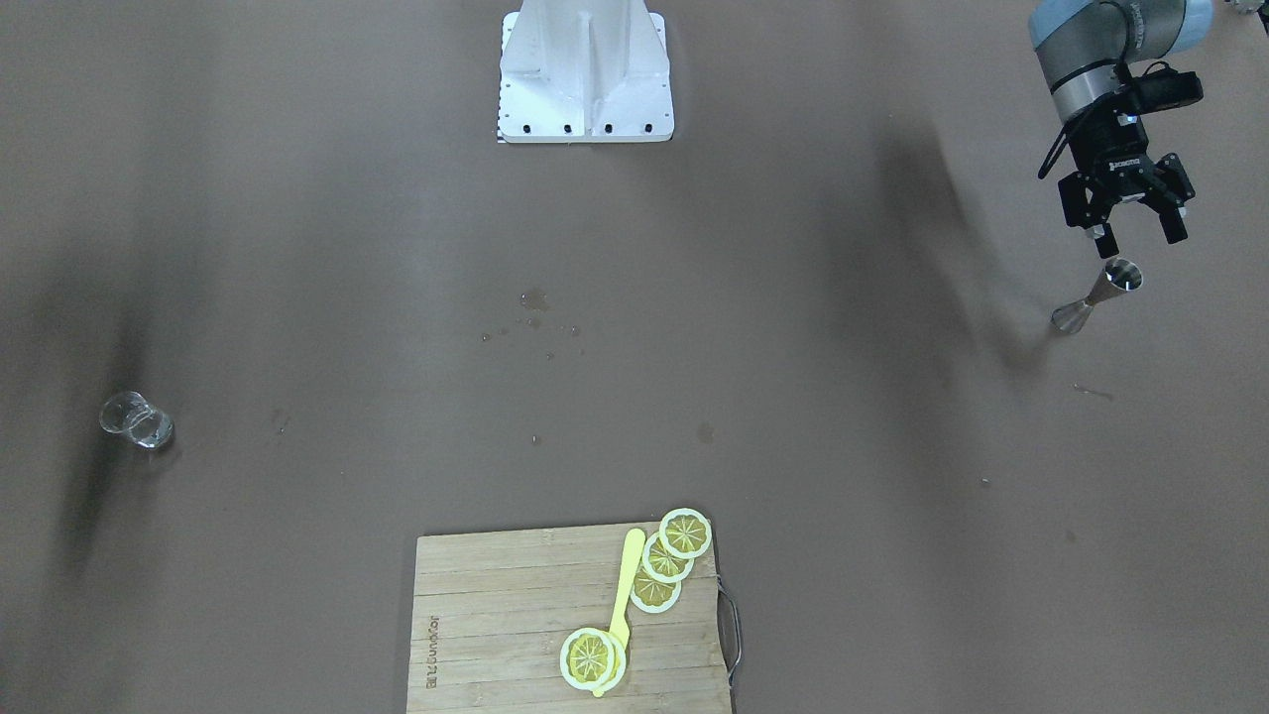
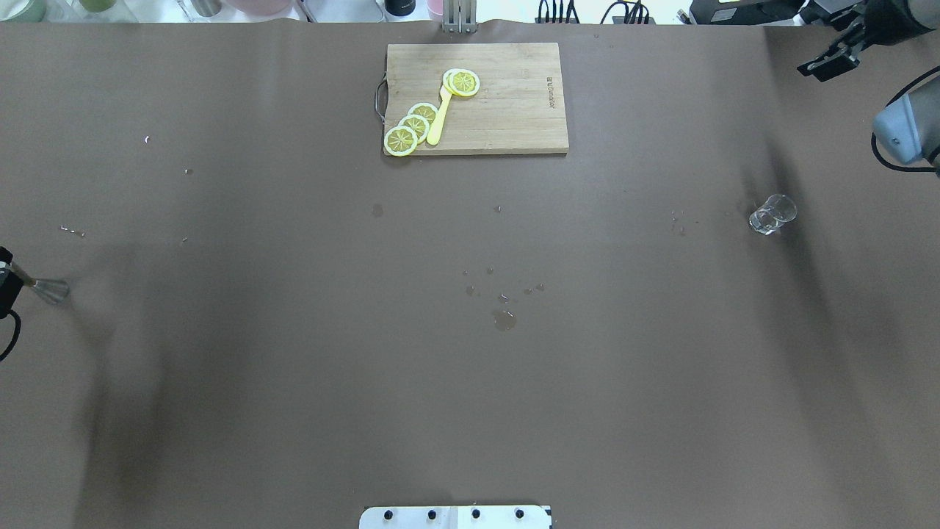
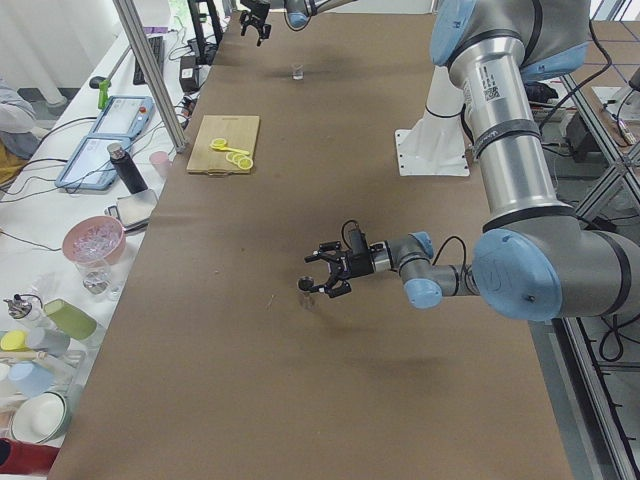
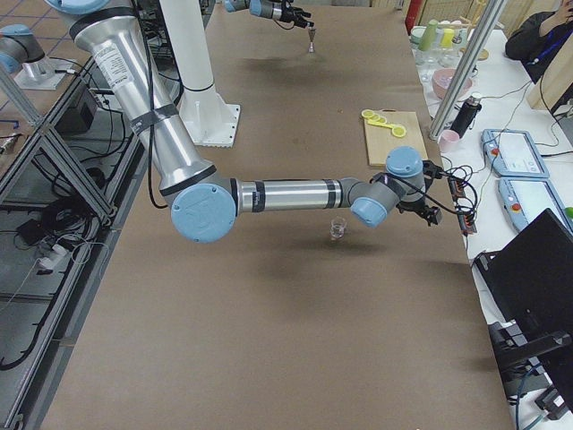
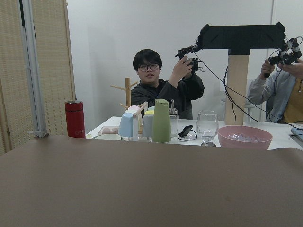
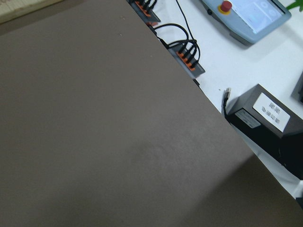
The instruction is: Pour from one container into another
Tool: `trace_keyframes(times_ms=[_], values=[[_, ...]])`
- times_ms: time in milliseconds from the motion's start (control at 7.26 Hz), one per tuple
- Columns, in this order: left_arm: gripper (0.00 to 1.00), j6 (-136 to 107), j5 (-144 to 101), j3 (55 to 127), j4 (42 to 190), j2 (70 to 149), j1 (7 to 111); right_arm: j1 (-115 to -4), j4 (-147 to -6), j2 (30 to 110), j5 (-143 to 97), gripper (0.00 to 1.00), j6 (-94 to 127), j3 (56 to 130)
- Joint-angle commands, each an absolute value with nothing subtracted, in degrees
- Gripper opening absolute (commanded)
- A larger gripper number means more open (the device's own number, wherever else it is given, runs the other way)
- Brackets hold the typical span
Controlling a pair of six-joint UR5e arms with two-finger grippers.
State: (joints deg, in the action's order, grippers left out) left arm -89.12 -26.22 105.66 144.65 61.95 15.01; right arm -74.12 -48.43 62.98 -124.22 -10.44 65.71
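that glass point(image 1: 137, 419) is untouched, well apart from the jigger point(image 1: 1097, 295)
It stands free on the robot's right side; probably light, rigid, slick, breakable, so you'd pinch its wall above the thick base; left gripper point(image 1: 1140, 236) has fingers spread just by the jigger; right gripper point(image 2: 828, 60), can't tell.

The small clear glass point(image 2: 771, 214), colourless and thick at the base, stood upright with its mouth up, well off to the robot's right of the cutting board point(image 2: 514, 125) and somewhat nearer the robot than the board; whether it held any liquid could not be told. The silvery steel jigger point(image 1: 1097, 295), two cones joined at a narrow waist, stood upright on one cone with the other mouth up, far off to the robot's left of that board and nearer the robot than the glass
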Motion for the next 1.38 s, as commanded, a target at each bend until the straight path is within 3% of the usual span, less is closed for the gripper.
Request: trace_keyframes(times_ms=[0, 276, 551, 689, 965, 1240], values=[[0.99, -74.8, -32.8, 111.2, 144.8, 66.2, 20.4, -77.2, -62.9, 64.1, -123.5, 1.0, -10.3, 69.6], [0.99, -63.0, -43.8, 111.4, 144.7, 75.6, 30.0, -80.2, -71.5, 71.0, -124.7, 1.0, -10.2, 78.6], [0.99, -53.0, -57.9, 110.1, 143.6, 81.9, 40.1, -82.2, -92.9, 71.5, -124.8, 1.0, -10.3, 87.2], [0.99, -52.6, -67.1, 107.8, 143.6, 85.0, 45.0, -83.2, -100.3, 71.5, -124.8, 1.0, -10.3, 88.0], [0.99, -46.8, -94.0, 96.4, 144.0, 93.0, 60.5, -85.2, -105.3, 75.4, -125.4, 1.0, -8.5, 87.6], [0.99, -26.4, -117.5, 87.2, 143.4, 94.5, 74.4, -87.4, -104.7, 81.0, -133.0, 1.0, -5.7, 87.3]])
